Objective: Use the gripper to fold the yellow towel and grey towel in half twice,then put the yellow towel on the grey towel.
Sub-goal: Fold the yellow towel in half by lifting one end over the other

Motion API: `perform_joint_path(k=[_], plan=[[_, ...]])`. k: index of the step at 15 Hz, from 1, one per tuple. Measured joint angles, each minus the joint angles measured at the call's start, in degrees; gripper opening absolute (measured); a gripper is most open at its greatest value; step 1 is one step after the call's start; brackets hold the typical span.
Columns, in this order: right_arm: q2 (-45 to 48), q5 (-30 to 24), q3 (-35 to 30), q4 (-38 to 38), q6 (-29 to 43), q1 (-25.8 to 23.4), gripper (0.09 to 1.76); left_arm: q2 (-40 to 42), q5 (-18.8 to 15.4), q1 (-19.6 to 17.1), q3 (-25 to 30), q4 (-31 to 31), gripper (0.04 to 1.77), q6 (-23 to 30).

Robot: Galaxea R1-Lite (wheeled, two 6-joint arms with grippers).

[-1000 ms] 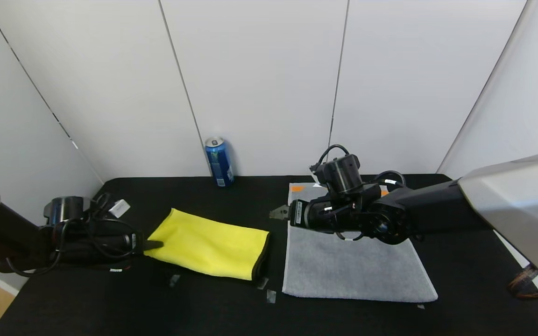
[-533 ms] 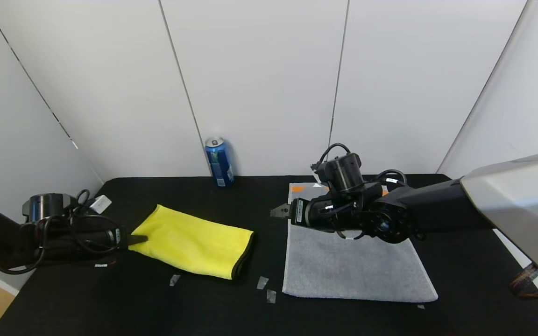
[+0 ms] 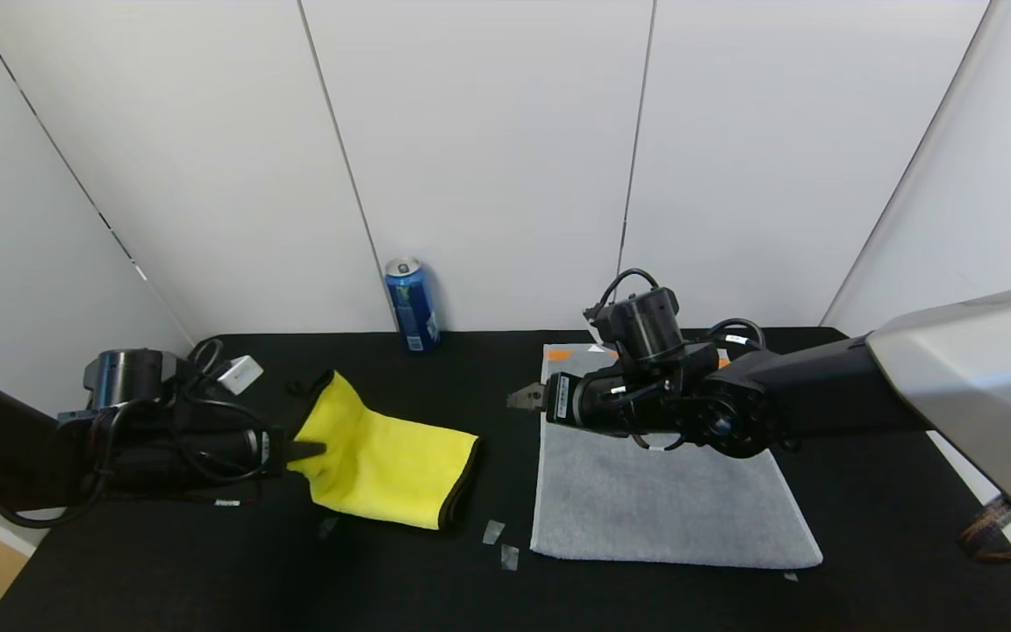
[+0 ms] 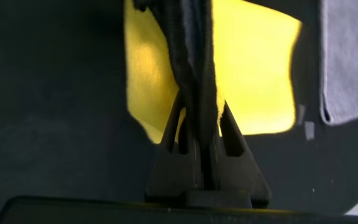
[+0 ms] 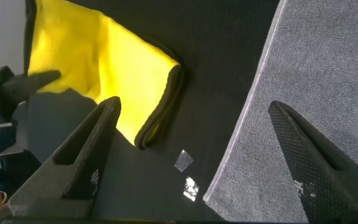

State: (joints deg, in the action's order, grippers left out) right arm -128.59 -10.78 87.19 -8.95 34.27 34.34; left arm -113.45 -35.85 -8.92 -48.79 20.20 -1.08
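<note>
- Yellow towel (image 3: 387, 465) is lying on the black table (image 3: 207, 579), left of centre, already doubled once, with its dark-trimmed edges stacked at the end nearest the grey towel (image 3: 663, 505).
- Left gripper (image 3: 317, 450) is clamping the towel's left end between closed jaws and raising it, so that end is standing up off the table; the left wrist view is showing the dark trim (image 4: 194, 74) pinched between the fingers.
- Judged step: the second half-fold of the yellow towel is beginning.
- Next move is calling for carrying the raised end over to the trimmed end and lowering it with the edges aligned before letting go.
- Right gripper (image 3: 519, 400) is hovering with jaws spread wide above the grey towel's left edge, gripping nothing.
- Grey towel is lying flat at the right, apart from the yellow one, and is appearing to await further folding.
- Blue can (image 3: 412, 304) is standing at the back wall.
</note>
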Motion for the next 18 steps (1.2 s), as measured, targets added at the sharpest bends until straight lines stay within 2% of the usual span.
perform_joint_path(k=[5, 9, 12, 18], plan=[[0.0, 0.0, 0.0, 0.02, 0.0, -0.09, 1.71, 2.61, 1.17, 8.46, 0.52, 0.05, 0.16, -1.34], [0.02, 0.0, 0.0, 0.09, 0.02, -0.09, 1.71, 1.45, 2.27, 13.06, 0.3, 0.1, 0.16, -1.78], [0.0, 0.0, 0.0, 0.11, -0.02, -0.09, 1.71, -0.5, 4.71, 15.51, -0.38, 0.11, 0.16, -1.8], [-0.16, -0.02, 0.05, 0.02, 0.0, 0.0, 1.71, -2.54, 4.9, 17.74, -0.35, 0.05, 0.16, -1.78]])
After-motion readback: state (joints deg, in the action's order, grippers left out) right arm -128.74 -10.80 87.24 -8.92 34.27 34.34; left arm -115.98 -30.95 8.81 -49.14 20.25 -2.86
